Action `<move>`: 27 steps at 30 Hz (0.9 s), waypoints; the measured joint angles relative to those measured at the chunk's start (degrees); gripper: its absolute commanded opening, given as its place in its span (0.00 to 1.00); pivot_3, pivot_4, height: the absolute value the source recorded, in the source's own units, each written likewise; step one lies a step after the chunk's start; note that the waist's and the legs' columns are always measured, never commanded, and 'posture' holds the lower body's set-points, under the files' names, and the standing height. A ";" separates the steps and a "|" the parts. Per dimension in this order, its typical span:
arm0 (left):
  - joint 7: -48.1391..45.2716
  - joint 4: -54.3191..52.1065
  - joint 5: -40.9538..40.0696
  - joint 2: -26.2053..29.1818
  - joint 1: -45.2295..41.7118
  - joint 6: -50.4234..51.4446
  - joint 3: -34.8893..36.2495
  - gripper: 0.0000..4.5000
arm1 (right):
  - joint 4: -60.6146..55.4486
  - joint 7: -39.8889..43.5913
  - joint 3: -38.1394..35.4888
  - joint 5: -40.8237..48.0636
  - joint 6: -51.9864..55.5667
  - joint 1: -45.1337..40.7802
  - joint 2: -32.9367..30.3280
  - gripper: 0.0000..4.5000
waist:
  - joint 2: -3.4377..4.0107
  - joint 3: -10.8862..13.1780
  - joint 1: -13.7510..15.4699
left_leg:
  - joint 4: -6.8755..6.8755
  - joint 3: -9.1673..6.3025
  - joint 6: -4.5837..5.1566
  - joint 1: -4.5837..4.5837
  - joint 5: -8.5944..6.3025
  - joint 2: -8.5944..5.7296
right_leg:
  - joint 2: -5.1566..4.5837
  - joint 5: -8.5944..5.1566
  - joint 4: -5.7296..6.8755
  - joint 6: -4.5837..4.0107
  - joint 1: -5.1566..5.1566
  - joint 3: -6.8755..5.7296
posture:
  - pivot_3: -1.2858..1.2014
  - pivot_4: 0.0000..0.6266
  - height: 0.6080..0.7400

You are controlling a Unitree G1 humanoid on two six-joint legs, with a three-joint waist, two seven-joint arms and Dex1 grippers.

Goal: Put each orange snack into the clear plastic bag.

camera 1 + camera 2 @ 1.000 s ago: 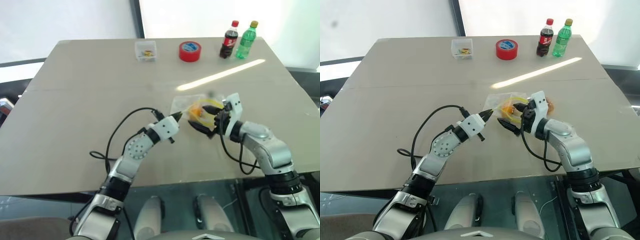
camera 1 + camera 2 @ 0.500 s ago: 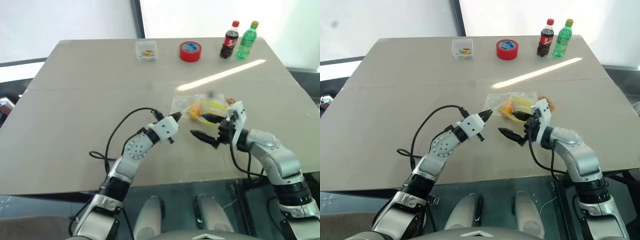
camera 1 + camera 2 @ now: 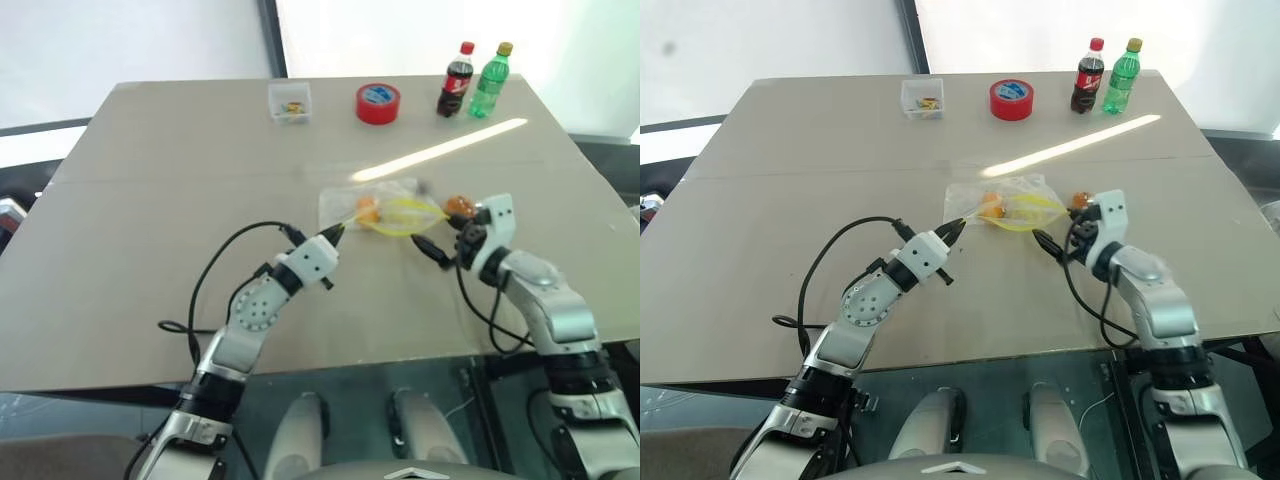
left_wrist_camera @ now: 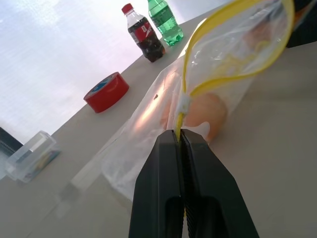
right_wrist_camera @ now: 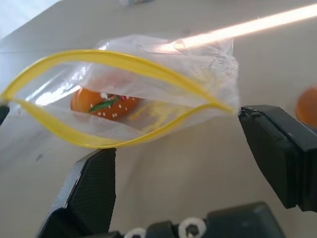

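No text legible anywhere. Dark cola bottle with red cap and red label [image 4: 143, 33]: label lettering unreadable. Green plastic bottle [image 4: 165, 21]: label unreadable. Red tape roll with blue core [image 4: 106, 91]: no readable print. Clear plastic bag with yellow strip [image 5: 148, 94], ahead of spread right jaws: yellow print unreadable.

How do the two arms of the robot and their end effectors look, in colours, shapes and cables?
Both arms have silver-grey metal segments with black rings at the joints. Each wrist ends in a white block that carries two black, tapered fingers: the left end effector and the right end effector. A round perforated disc sits on the left forearm. A loose black cable loops beside each arm.
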 measured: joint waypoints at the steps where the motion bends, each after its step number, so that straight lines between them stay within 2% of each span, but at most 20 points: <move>1: -0.01 -0.04 0.01 -0.05 0.06 0.02 -0.13 0.00 | 0.06 -0.23 0.00 -0.20 -0.29 -0.16 0.09 0.99 | 0.00 0.00 0.11 | 0.00 0.00 0.00 -0.01 0.00 0.00 | -0.01 0.01 -0.01 -0.02 0.00 0.00 | 0.52 0.24 1.00; 4: 0.01 -0.06 0.05 -0.08 0.12 0.43 -0.23 0.00 | 0.23 -2.04 -0.55 -1.82 -1.41 0.01 -0.72 0.99 | 0.00 0.00 0.30 | -0.01 0.03 0.00 -0.08 0.00 -0.05 | -0.07 0.10 -0.10 -0.17 0.00 0.00 | 0.52 0.24 1.00; 10: 0.28 -0.11 0.11 -0.35 0.57 1.11 -0.25 0.00 | 0.02 -5.09 -6.27 -3.10 -1.56 2.67 -4.65 0.99 | 0.00 0.00 0.19 | -0.03 0.02 0.00 -0.03 0.00 -0.06 | -0.07 0.08 -0.08 -0.14 0.00 0.01 | 0.52 0.24 1.00; 17: 0.18 -0.10 0.15 -0.95 0.35 1.15 -0.44 0.00 | 6.35 -6.57 -8.26 -2.33 -1.56 2.20 -2.05 0.99 | 0.01 0.00 -0.33 | 0.00 0.03 0.01 0.06 0.00 -0.03 | 0.00 0.01 0.06 -0.02 0.00 0.04 | 0.52 0.24 1.00; 24: -0.18 -0.04 0.15 -0.54 -0.65 1.14 -0.39 0.00 | 16.28 -7.13 -9.12 -1.72 -2.62 -3.13 -1.24 0.99 | 0.01 0.00 -0.24 | 0.01 0.04 0.01 0.01 0.00 -0.03 | -0.02 0.12 0.02 -0.20 0.01 0.05 | 0.52 0.24 1.00; 27: -0.23 -0.03 0.15 -0.40 -0.67 1.14 -0.39 0.00 | 18.62 -7.09 -9.27 -1.80 -3.97 -3.80 -1.24 0.80 | 0.01 0.00 -0.18 | -0.04 0.04 0.01 -0.01 0.00 -0.03 | -0.02 0.12 -0.03 -0.20 0.00 0.05 | 0.52 0.24 1.00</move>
